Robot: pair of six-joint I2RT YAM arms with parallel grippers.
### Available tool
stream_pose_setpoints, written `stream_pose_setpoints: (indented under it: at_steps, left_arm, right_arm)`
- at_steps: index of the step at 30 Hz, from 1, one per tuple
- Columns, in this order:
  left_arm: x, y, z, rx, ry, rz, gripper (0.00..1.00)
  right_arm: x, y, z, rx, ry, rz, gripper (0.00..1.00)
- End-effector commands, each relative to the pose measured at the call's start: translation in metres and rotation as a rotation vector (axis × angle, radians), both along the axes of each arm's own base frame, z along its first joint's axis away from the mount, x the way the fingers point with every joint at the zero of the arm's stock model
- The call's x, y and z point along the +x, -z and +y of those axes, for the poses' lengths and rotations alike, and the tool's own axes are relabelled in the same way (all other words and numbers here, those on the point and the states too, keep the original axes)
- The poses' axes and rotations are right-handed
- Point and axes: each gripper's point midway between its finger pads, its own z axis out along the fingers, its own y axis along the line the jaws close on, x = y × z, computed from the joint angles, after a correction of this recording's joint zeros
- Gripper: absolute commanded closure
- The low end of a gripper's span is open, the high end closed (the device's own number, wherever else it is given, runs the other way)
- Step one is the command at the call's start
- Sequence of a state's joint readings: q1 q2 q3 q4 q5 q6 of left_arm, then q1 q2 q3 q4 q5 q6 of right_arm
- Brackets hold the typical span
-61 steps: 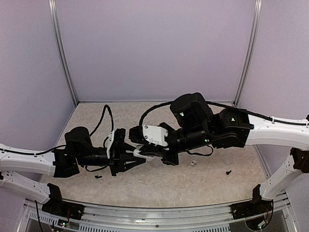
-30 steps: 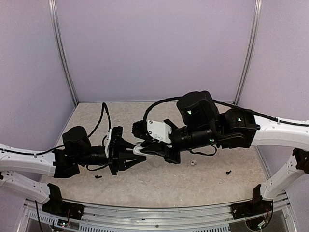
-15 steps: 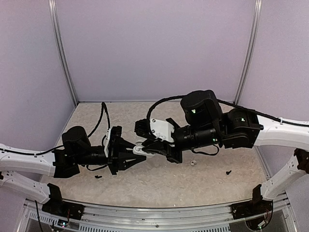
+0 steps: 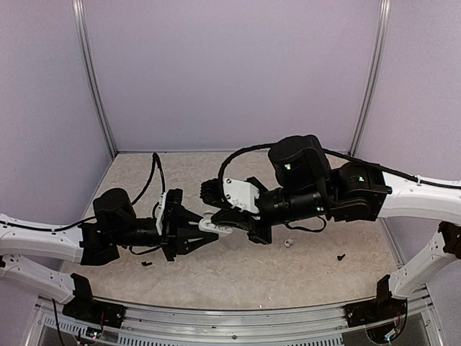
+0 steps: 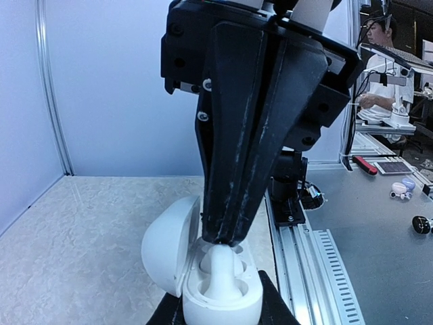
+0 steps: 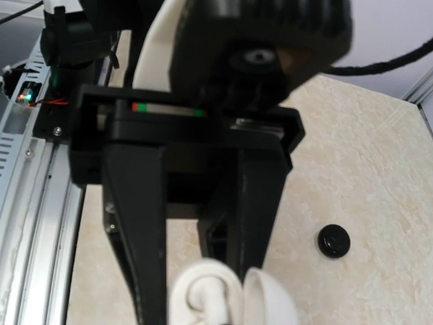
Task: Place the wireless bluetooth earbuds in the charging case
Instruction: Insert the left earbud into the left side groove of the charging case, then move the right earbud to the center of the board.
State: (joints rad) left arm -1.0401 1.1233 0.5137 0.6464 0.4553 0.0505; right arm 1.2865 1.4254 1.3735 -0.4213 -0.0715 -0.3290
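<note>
Left gripper [image 4: 204, 233] clamps the open case [image 5: 220, 299]; my closed right gripper [image 5: 222, 237] touches an earbud [image 5: 218, 268] inside, clear only from my left wrist. Right wrist alone shows a disc [image 6: 333, 241].

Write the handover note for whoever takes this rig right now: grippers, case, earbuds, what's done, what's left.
Left gripper: shut on the charging case, held up with its lid open.
Right gripper: shut, tips down on the first earbud; I cannot tell a pinch from a push.
That bud stands in a socket of the case and sticks up, apparently not fully seated.
Second earbud: probably the small white bit lying on the table, right of the grippers.
Done: case open, one bud in its socket.
Left: press it home, fetch and insert the second.
</note>
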Motion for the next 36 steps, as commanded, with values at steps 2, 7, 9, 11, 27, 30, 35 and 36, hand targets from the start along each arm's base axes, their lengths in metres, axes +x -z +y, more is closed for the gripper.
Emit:
stream_pose_setpoints:
  at_steps: [2, 7, 9, 11, 27, 30, 35, 36]
  left_arm:
    - [-0.004, -0.025, -0.002, -0.068, 0.026, -0.042, 0.87]
    - [-0.002, -0.024, -0.001, -0.068, 0.024, -0.039, 0.87]
    - [-0.001, -0.024, 0.000, -0.071, 0.018, -0.037, 0.87]
    - [0.000, -0.024, 0.001, -0.072, 0.014, -0.033, 0.87]
    - [0.015, -0.016, 0.002, -0.067, -0.024, 0.005, 0.88]
    - [0.017, -0.017, 0.003, -0.073, -0.027, 0.030, 0.88]
    - [0.018, -0.015, 0.004, -0.076, -0.027, 0.035, 0.88]
    - [0.018, -0.014, 0.004, -0.075, -0.027, 0.038, 0.88]
  right_arm:
    - [0.001, 0.024, 0.004, -0.067, -0.002, 0.021, 0.97]
    - [0.000, 0.028, 0.005, -0.081, -0.006, 0.028, 0.97]
    - [0.000, 0.025, 0.004, -0.077, -0.005, 0.026, 0.97]
    - [0.000, 0.017, 0.002, -0.059, -0.004, 0.024, 0.96]
    - [0.032, -0.038, -0.058, 0.198, 0.142, 0.131, 0.57]
    - [0.060, -0.021, -0.080, 0.205, 0.255, 0.197, 0.59]
    - [0.104, 0.048, -0.120, 0.115, 0.469, 0.382, 0.61]
    - [0.114, 0.068, -0.130, 0.072, 0.525, 0.412, 0.62]
